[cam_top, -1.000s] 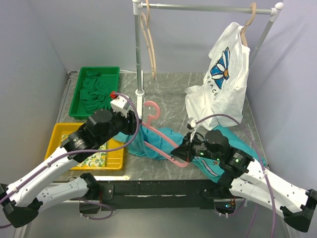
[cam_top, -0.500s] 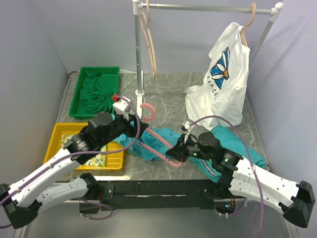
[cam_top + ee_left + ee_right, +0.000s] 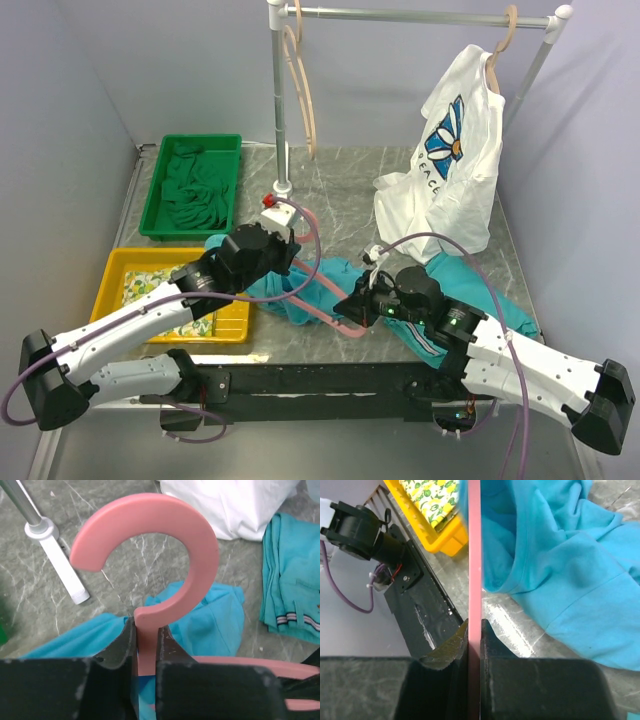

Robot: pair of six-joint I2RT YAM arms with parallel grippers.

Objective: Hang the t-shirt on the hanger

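since our left gripper point(image 3: 146, 637) is clamped on the neck of the pink hanger point(image 3: 192, 540) and our right gripper point(image 3: 474, 640) pinches 1 arm end, we judge its long axis runs between them; the turquoise t-shirt point(image 3: 560, 560) lies bunched beneath the hanger, touching it.

Pink hanger point(image 3: 200, 555), plain turquoise t-shirt point(image 3: 555, 555), green tray point(image 3: 152, 200), yellow tray point(image 3: 105, 285)

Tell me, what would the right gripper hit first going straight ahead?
Probably the t-shirt, lying along the hanger it grips; the yellow tray sits beyond, though depth is unclear.
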